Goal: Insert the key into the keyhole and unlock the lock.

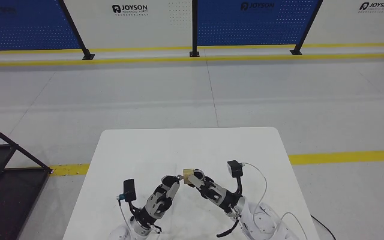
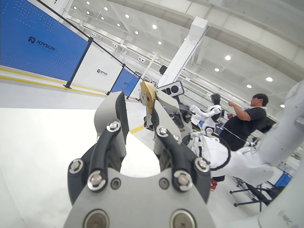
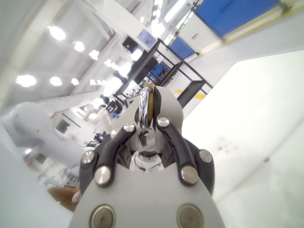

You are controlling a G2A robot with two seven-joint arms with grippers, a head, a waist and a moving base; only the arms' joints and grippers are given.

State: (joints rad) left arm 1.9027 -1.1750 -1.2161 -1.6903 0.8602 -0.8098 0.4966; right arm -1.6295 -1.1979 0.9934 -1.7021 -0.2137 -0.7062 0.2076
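The right pincer is closed on a brass lock. Its fingers press the chrome shackle from both sides, and it points back toward the wrist. The left pincer is partly open and holds nothing. The lock sits just past its fingertips and close to one pad, though whether they touch cannot be told. A small silver round piece shows on the lock's face toward the left pincer; whether it is the key cannot be told.

In the top view the two pincers meet in the lower middle of the frame, holding the lock off the white desk. The desk's far edge runs across the middle of the frame, well apart from the pincers. Beyond it lies grey floor with yellow lines. Blue and white panels stand along the upper edge, and a black frame stands at the left edge, near the desk's corner.
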